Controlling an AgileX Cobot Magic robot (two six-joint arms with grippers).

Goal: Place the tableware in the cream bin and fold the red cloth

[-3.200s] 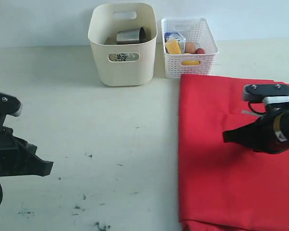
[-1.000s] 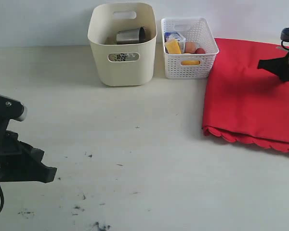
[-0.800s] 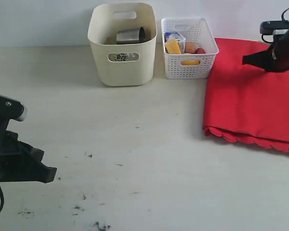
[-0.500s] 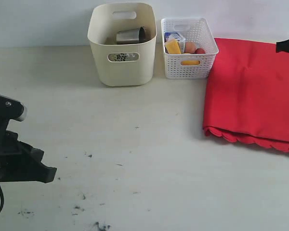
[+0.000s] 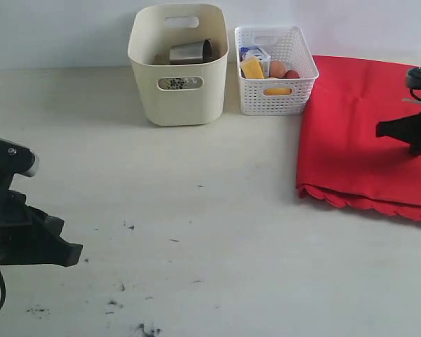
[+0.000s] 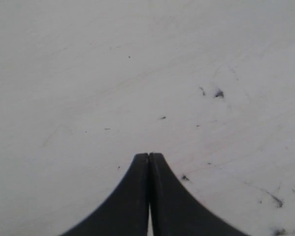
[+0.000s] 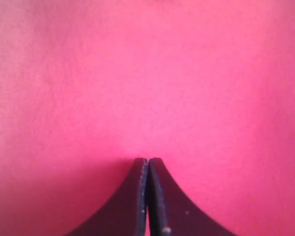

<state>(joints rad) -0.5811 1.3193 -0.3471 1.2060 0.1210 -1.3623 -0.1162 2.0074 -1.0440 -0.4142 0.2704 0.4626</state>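
Note:
The red cloth lies folded at the right of the table, its scalloped edge toward the front. My right gripper is over it, shut and empty; in the right wrist view the gripper has only red fabric beneath it. The cream bin stands at the back with a steel cup lying inside. My left gripper hangs shut over the bare table at the front left; the left wrist view shows the gripper closed on nothing.
A white lattice basket holding food items stands between the cream bin and the cloth. Dark specks mark the pale tabletop near the front left.
The cloth, earlier spread toward the front, now lies folded back on the right. In the last second my right gripper moved mainly toward the front over the cloth. The left arm stayed still.

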